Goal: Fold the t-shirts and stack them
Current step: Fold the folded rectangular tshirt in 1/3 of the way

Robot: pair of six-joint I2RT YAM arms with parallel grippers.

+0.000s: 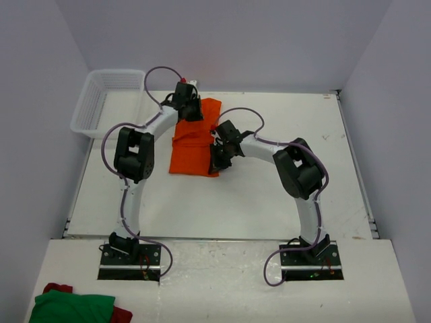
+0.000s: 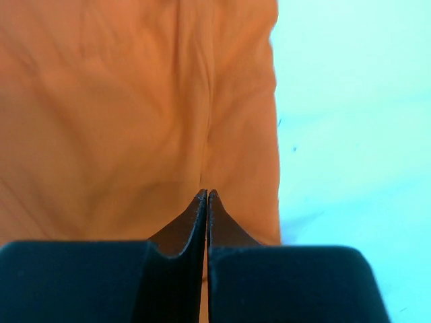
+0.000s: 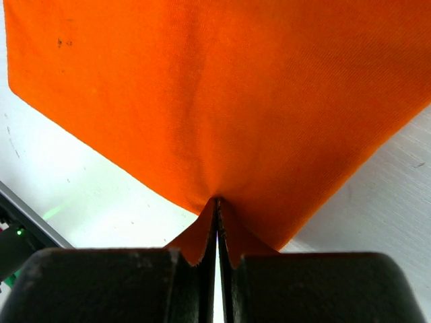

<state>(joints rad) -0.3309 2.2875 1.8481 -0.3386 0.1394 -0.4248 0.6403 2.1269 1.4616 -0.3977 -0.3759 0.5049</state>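
Mid-fold. Working orange t-shirt (image 1: pixel 192 145), partly folded at far middle of table (image 1: pixel 269 202). Clamped on its near-right edge with right gripper (image 3: pixel 217 202). Pressed together at far end with left gripper (image 2: pixel 207 195), hold on cloth unclear. Next, probably: carry pinched edge across, lay flat, release. From overhead only: whole shirt outline, basket (image 1: pixel 94 101) far left. From wrist views only: pinch itself.

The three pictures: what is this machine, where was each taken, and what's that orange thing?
Two robot arms stand bolted to a table. The wide picture looks down from above and behind them; the other two come from a camera on each wrist, showing its own dark fingers. An orange t-shirt lies folded over on the table. The left gripper and right gripper are both shut, each pinching its fabric. A basket stands at the far left corner.
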